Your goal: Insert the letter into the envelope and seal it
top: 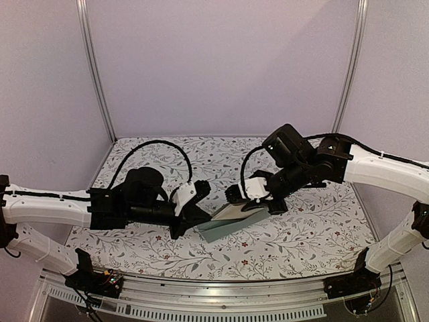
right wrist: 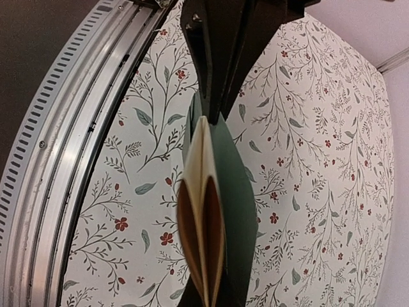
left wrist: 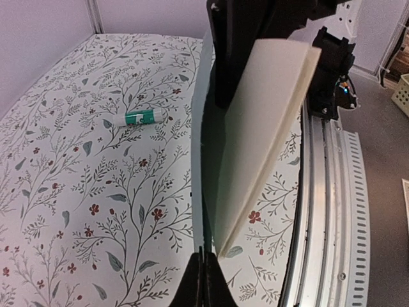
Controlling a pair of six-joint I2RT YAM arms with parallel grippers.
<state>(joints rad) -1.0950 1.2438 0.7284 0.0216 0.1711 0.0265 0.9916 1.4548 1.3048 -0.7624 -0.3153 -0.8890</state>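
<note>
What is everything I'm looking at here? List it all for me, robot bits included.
letter: one, cream, folded, held between the two grippers.
envelope: one, teal-green, right against the letter.
glue stick: one, white and teal, lying on the cloth apart from the papers.
tablecloth: one, white with leafy floral print, covering the table.
metal rail: one, silver, along the near table edge.
left gripper: one, black, shut on one end of the papers.
right gripper: one, black, shut on the other end.
left arm, right arm: two, white and black, reaching in from either side.
</note>
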